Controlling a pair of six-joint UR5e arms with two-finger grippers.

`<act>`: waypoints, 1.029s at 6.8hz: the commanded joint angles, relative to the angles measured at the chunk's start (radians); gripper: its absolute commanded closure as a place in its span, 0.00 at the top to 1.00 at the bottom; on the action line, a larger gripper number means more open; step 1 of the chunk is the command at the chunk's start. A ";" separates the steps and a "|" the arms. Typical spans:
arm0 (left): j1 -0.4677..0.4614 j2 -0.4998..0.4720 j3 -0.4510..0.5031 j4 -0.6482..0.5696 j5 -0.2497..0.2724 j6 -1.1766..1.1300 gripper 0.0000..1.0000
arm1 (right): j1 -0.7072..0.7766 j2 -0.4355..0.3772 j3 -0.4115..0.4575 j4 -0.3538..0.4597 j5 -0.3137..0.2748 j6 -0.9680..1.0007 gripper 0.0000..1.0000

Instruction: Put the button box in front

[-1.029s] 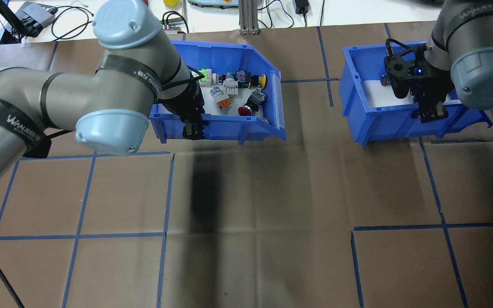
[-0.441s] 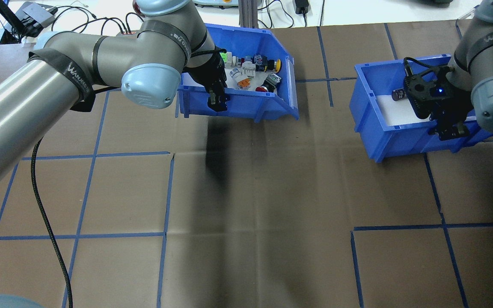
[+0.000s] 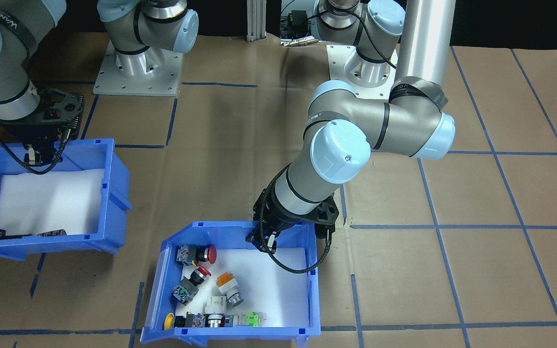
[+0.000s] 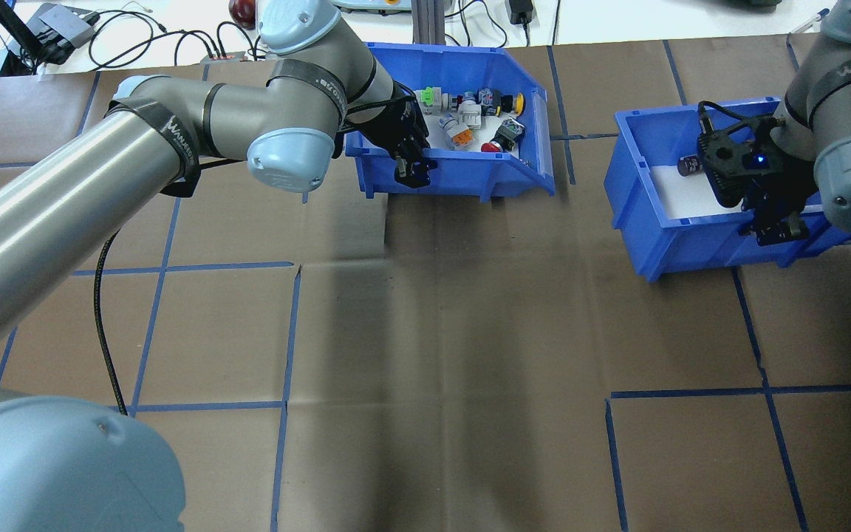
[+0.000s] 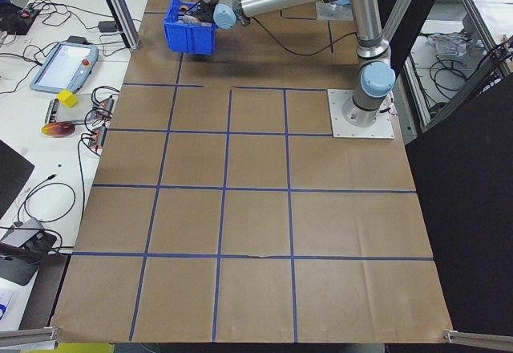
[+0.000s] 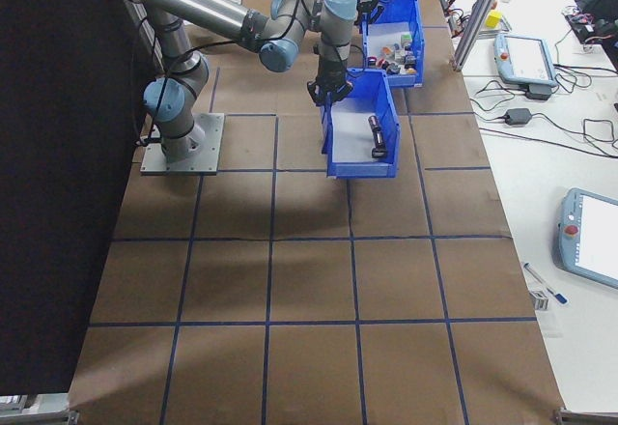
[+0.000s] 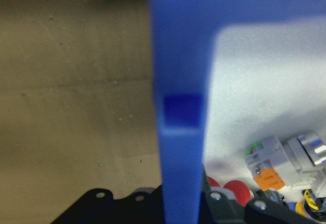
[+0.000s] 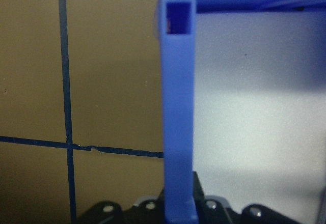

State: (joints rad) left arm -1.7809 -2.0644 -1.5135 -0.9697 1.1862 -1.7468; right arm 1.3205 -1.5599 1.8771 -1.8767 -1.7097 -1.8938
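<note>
The button box [image 4: 470, 176], a blue bin with colourful push-buttons [image 4: 470, 118] on white foam, is at the far side of the table, about at the centre in the overhead view. My left gripper [image 4: 412, 166] is shut on its near wall; in the left wrist view that wall [image 7: 178, 107] runs between the jaws. In the front-facing view the box [image 3: 230, 334] is at the bottom, with the left gripper [image 3: 265, 241] on its rim. My right gripper [image 4: 776, 225] is shut on the near wall [image 8: 178, 107] of a second blue bin [image 4: 662, 229] holding dark cylinders [image 4: 688, 164].
Beyond the table's far edge is a white bench with cables [image 4: 137, 29] and an aluminium post [image 4: 425, 29], close behind the button box. Blue tape lines [image 4: 289, 332] grid the brown table cover. Teach pendants [image 6: 526, 58] lie on the side bench.
My left gripper has carried the button box away from the robot and to the right in the overhead view. The right gripper shifted the second bin slightly right, then held still.
</note>
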 commanded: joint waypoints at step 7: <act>0.009 0.080 -0.028 -0.021 0.110 -0.013 0.94 | 0.002 -0.006 0.022 0.001 0.001 0.015 0.06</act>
State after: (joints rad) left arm -1.7724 -2.0280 -1.5234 -0.9775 1.2797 -1.7600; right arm 1.3213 -1.5628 1.8941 -1.8771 -1.7085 -1.8881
